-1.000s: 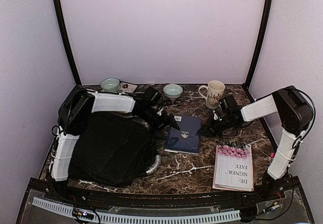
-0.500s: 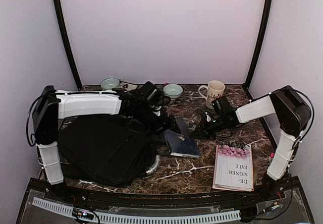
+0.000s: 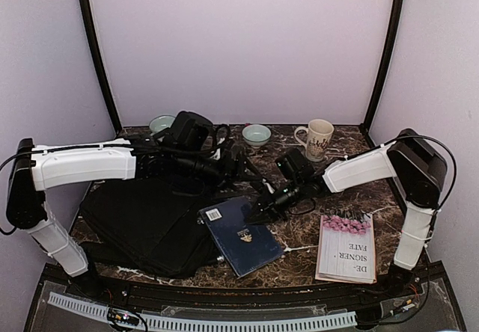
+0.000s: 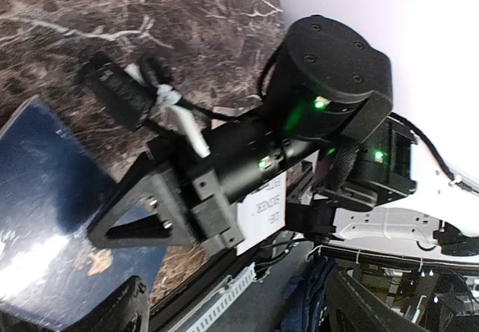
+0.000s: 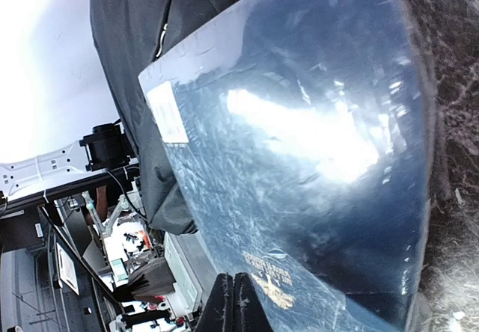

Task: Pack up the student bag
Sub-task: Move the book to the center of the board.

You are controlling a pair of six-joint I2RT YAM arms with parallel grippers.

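The black student bag (image 3: 142,223) lies flat at the left front of the table. A dark blue book (image 3: 241,236) lies slanted at the front centre, its left corner over the bag's edge. My right gripper (image 3: 259,211) is at the book's far right edge, its fingers pressed together on that edge. In the right wrist view the book (image 5: 299,160) fills the frame above the shut gripper (image 5: 233,294), with the bag (image 5: 127,48) behind. My left gripper (image 3: 243,169) hovers open and empty behind the book. In the left wrist view it (image 4: 236,294) looks down on the book (image 4: 45,197).
A white book with pink flowers (image 3: 346,248) lies at the front right. A cream mug (image 3: 318,137) and two pale green bowls (image 3: 257,134) (image 3: 162,124) stand along the back wall. The two arms are close together over the table's middle.
The blue book has moved from the table's centre toward the front left and turned, now touching the bag. My right gripper came with it. My left arm stretched out and its gripper rose.
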